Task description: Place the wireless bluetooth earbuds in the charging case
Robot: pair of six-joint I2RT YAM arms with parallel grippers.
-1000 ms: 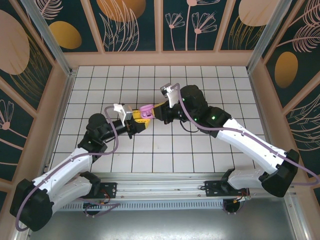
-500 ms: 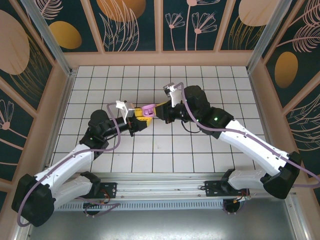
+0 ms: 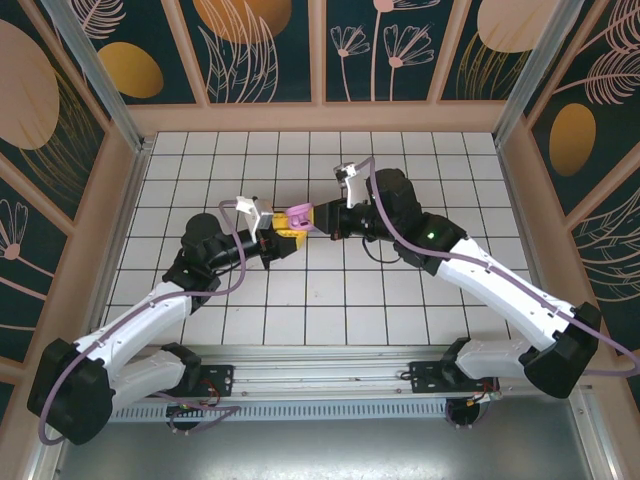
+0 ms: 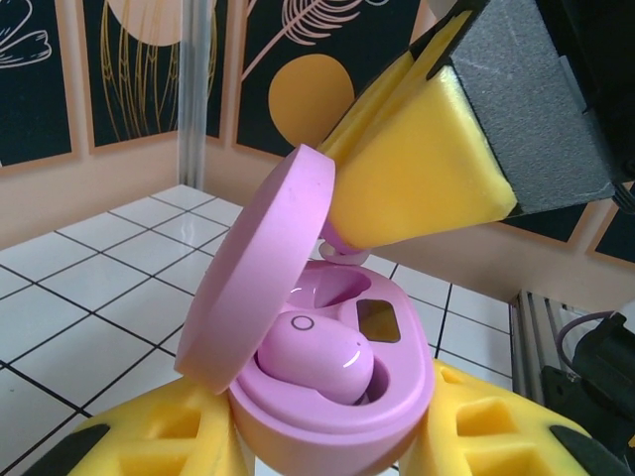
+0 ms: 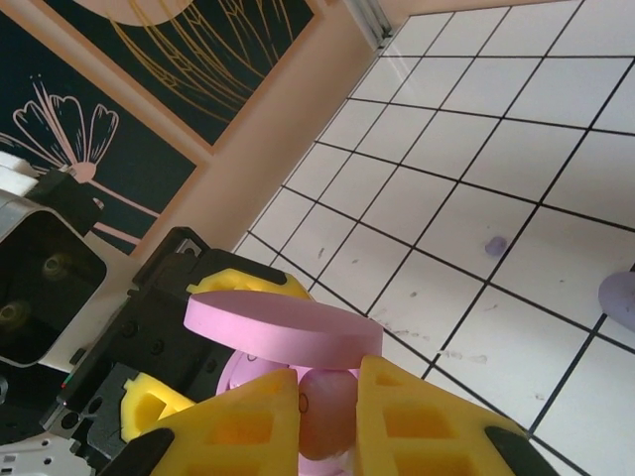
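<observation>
My left gripper is shut on the pink charging case, its yellow fingers clamping the base from both sides. The lid stands open. One pink earbud sits in the near socket. The far socket is bare. Just above it, my right gripper is shut on a second earbud, whose tip pokes out below its yellow finger. From above, both grippers meet mid-table: the left gripper, the case, the right gripper.
A small purple nub lies on the white tiled floor beyond the case. A larger pale purple thing is cut off by the right edge. Wooden walls ring the tiled area.
Both grippers and the case have shifted slightly toward the far side. The right wrist has turned a little. Both grips are unchanged.
</observation>
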